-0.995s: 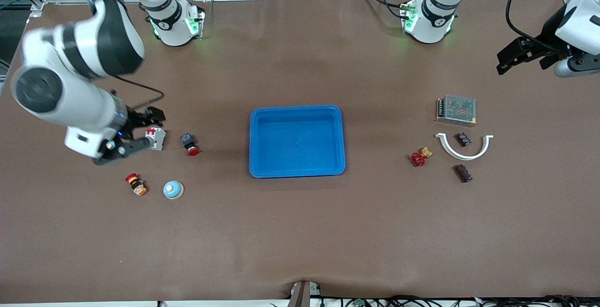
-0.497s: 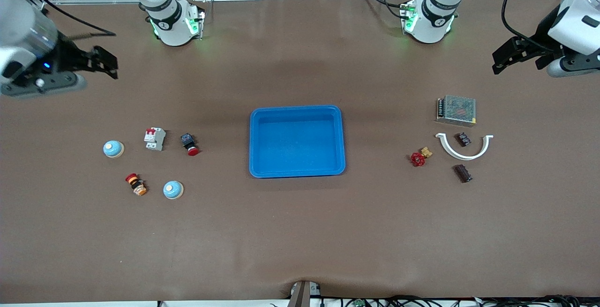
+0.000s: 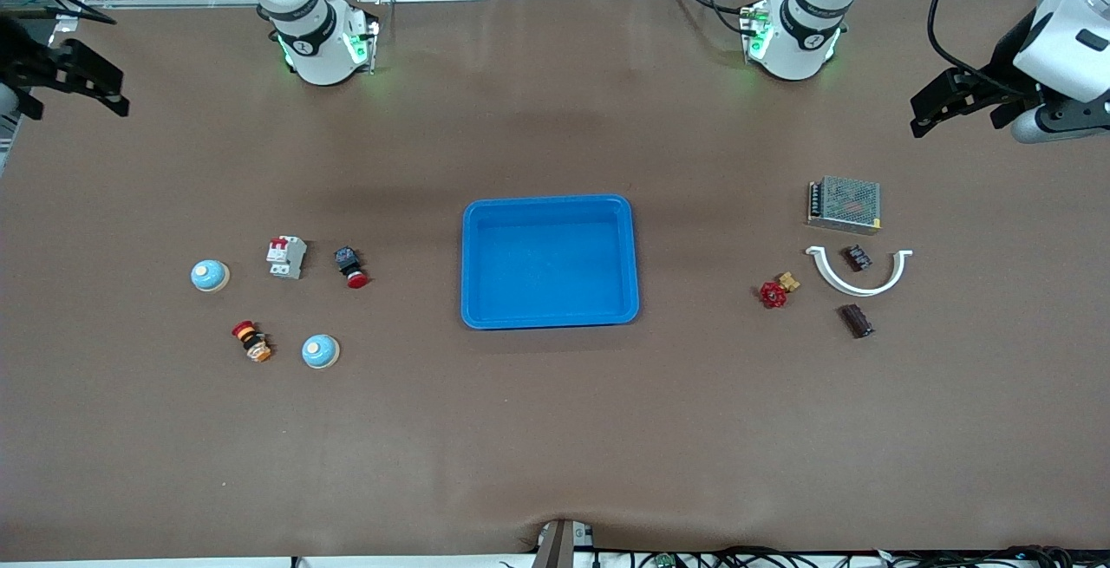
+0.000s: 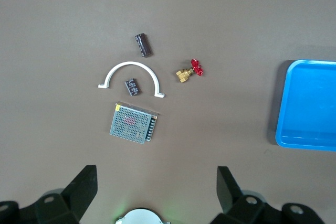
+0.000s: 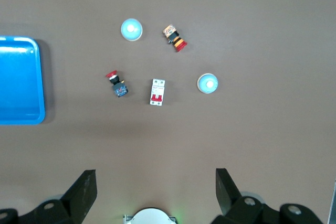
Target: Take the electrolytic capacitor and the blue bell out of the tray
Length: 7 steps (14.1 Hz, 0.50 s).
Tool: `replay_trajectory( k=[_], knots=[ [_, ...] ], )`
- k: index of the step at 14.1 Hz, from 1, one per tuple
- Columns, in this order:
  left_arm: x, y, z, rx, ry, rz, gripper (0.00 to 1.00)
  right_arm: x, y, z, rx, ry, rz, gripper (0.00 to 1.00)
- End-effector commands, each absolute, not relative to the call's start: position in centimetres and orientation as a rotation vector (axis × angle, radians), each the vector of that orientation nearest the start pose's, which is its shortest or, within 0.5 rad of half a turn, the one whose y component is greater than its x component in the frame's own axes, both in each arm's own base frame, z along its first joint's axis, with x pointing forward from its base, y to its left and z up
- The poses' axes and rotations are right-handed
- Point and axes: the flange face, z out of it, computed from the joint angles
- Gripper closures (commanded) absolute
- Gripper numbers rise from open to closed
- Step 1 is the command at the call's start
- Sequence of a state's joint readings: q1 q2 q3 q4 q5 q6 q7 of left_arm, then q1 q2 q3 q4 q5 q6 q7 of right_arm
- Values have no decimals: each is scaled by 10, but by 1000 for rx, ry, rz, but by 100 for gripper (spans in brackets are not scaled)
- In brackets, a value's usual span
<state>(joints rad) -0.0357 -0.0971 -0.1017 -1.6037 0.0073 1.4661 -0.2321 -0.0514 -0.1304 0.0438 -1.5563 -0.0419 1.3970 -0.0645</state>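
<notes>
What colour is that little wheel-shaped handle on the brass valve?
The handle is red, on a brass-coloured valve; it shows best in the left wrist view.

A robotics lab, by the look of it: two white arm bases (image 3: pixel 323 39) bolted along one edge of a brown-covered table (image 3: pixel 555 429), green status lights glowing, cables (image 3: pixel 780 556) trailing off the opposite edge, electrical parts laid out like test pieces.

tray (image 3: pixel 550 204) between bells (image 3: pixel 210 276) and capacitors (image 3: pixel 856 321).
</notes>
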Motion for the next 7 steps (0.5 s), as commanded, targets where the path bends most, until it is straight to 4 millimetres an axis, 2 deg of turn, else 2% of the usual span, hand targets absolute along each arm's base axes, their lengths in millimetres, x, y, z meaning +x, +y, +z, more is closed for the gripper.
replay_trajectory(
  k=[1, 5, 7],
  knots=[
    [505, -73, 653, -3112, -122, 59, 0, 493, -13, 694, -3171, -46, 17, 0],
    [505, -71, 654, -3112, -127, 57, 0, 494, -27, 701, -3175, -5, -21, 0],
    [505, -71, 654, -3112, -129, 57, 0, 492, -28, 715, -3188, 0, -64, 0]
  ],
)
